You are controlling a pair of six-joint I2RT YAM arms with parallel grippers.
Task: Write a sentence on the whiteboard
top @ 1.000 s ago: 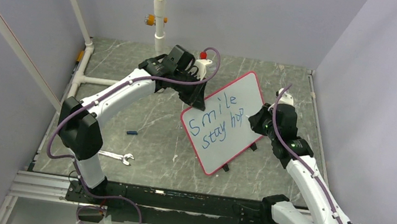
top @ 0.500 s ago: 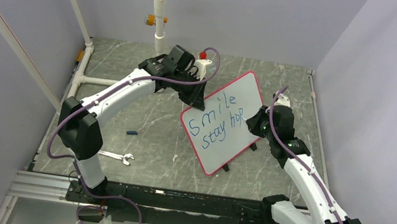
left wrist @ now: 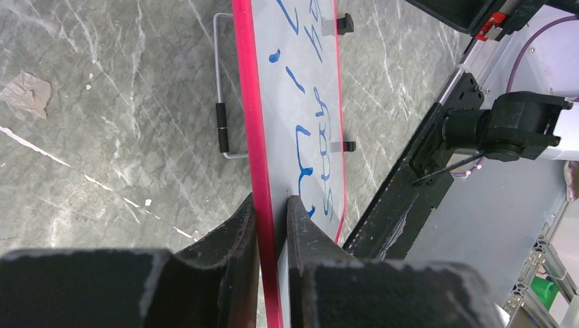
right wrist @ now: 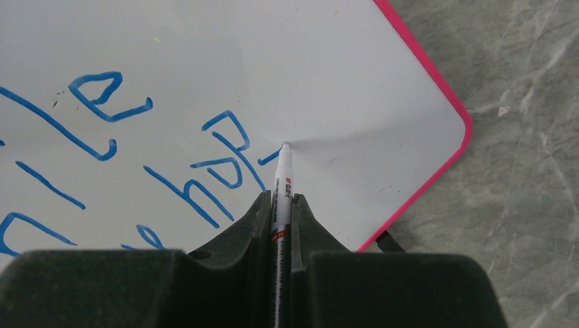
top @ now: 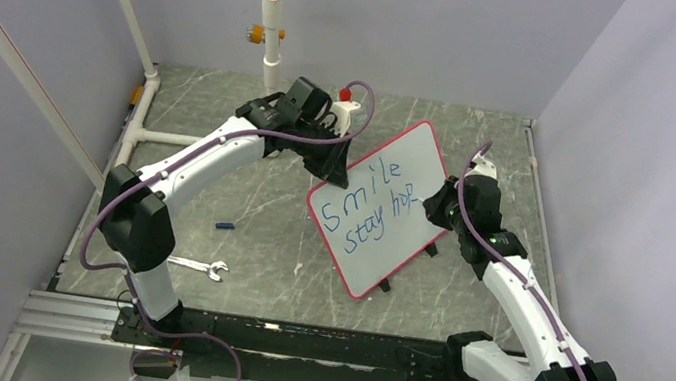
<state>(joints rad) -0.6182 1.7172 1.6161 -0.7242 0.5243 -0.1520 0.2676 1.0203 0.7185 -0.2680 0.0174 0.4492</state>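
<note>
The whiteboard (top: 418, 167) with its red rim stands tilted in the middle of the table; it also shows in the left wrist view (left wrist: 300, 82) and the right wrist view (right wrist: 328, 61). The sentence (top: 374, 206) in blue reads "Smile" over "stay hop". My left gripper (top: 335, 172) is shut on the board's upper left rim (left wrist: 263, 225). My right gripper (top: 433, 205) is shut on a white marker (right wrist: 282, 181). The marker's tip touches the board just right of the "p" (right wrist: 229, 140), at the end of a short blue stroke.
A silver wrench (top: 198, 267) lies near the left arm's base. A small blue cap (top: 224, 226) lies left of the board. White pipes (top: 270, 9) stand at the back. The board's wire stand (left wrist: 220, 123) and black feet (left wrist: 345, 24) rest on the marbled table.
My right gripper has shifted slightly along the board's right part with the marker. A small stroke has appeared after "hop". The left gripper and board have not moved.
</note>
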